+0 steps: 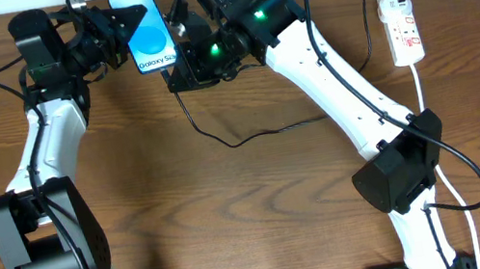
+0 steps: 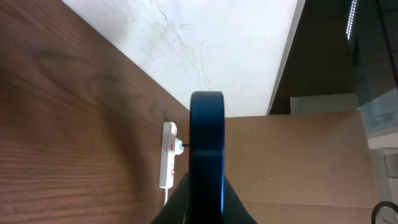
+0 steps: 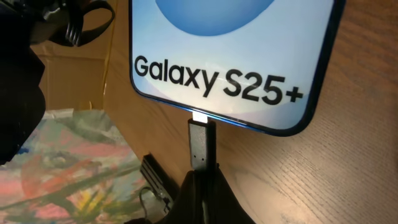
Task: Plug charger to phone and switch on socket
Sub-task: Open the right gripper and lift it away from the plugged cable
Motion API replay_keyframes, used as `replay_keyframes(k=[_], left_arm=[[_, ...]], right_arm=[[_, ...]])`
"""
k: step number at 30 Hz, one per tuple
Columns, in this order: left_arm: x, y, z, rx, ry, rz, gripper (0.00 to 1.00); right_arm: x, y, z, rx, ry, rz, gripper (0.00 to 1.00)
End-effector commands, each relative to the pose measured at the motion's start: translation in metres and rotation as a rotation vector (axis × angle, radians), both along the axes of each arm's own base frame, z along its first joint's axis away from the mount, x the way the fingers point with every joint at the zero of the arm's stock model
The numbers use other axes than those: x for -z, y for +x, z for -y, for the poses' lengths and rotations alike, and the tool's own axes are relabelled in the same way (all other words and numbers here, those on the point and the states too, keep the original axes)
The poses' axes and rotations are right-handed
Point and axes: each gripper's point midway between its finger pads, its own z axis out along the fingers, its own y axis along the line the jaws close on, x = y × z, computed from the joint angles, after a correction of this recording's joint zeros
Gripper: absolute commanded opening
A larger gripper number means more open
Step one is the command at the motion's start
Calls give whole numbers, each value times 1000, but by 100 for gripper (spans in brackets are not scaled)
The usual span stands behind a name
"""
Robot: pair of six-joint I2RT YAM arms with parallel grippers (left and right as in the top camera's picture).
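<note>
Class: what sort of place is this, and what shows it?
Probably an indoor robotics lab bench: a left arm and right arm at a wooden table, a white power strip on it, cardboard beyond its edge.

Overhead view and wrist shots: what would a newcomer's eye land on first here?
The lit blue phone, gripped by the left claw near the far edge of the table, draws the eye first. Next comes the charger connector in the right claw, its metal tip meeting the phone's bottom edge in the right wrist view. The white socket lies apart at the far right.
</note>
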Motion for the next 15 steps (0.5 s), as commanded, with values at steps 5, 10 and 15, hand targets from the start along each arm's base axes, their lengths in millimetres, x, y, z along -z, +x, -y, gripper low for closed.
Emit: replay_keyframes(k=[5, 10, 15], left_arm=[[-11, -7, 8, 61, 5, 47, 7], [-11, -9, 10, 82, 7, 57, 7], [-12, -12, 12, 101, -4, 51, 7]], right_arm=[[-13, 14, 1, 42, 37, 33, 1], [-14, 21, 1, 69, 35, 51, 1], [-12, 29, 2, 106, 19, 70, 1]])
